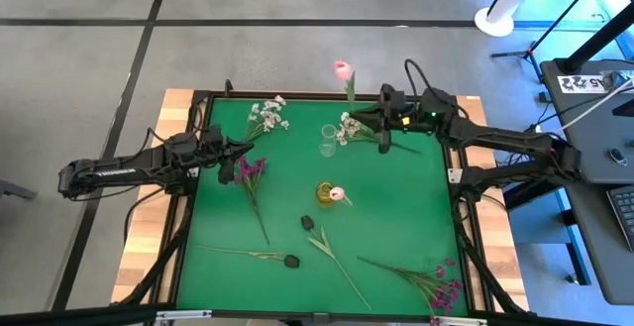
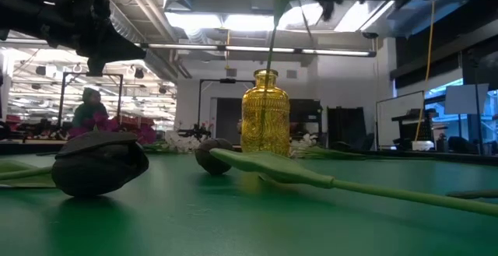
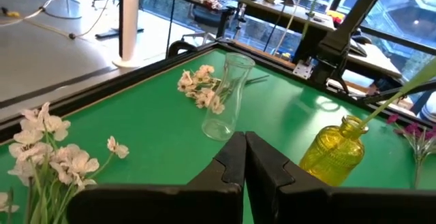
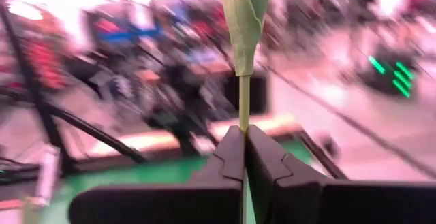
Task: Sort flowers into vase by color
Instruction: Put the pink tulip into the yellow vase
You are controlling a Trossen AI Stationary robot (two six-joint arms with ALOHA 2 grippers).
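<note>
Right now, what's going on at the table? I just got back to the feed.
The right claw is shut on a pink tulip's stem, holding it up over the far edge of the table, bud beyond the rim. The left claw is shut and holds nothing, near the magenta sprig. The yellow vase already has one pink flower; the clear vase is empty. White sprigs, dark buds and more magenta lie on the green mat.
</note>
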